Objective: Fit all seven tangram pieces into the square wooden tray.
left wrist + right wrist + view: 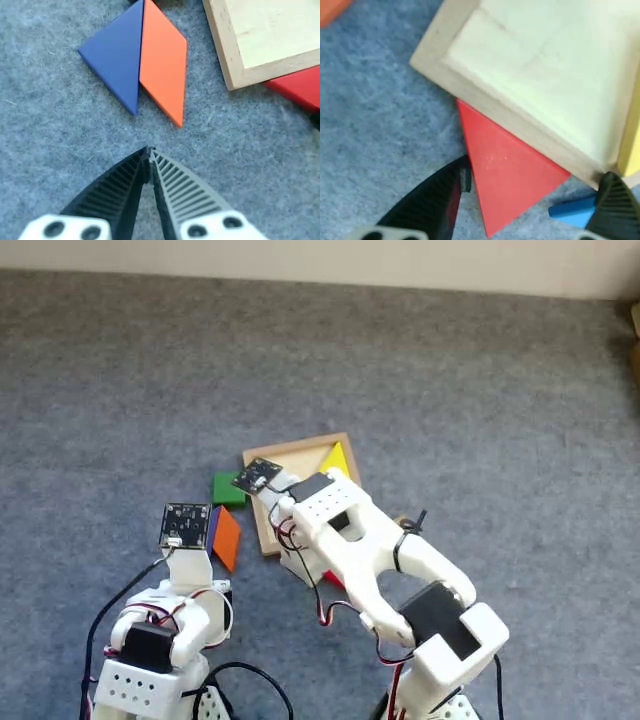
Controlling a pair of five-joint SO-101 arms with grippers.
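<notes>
on grey carpet (pixel 450 370), left pincer (pixel 150 152) clenched empty; right pincer (pixel 537 180) spread astride red triangle (pixel 505 165).

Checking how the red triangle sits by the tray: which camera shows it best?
The right wrist view: the flat red triangular tangram piece lies nearly whole within the open right tool, at the outer wall of the square wooden tray. The left wrist view catches one corner; the high view, a sliver under the arm.

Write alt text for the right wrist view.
The open right gripper straddles a red triangle lying on grey carpet against the outer rim of the wooden tray. A yellow piece sits inside the tray, and a light blue piece lies just outside it.
</notes>
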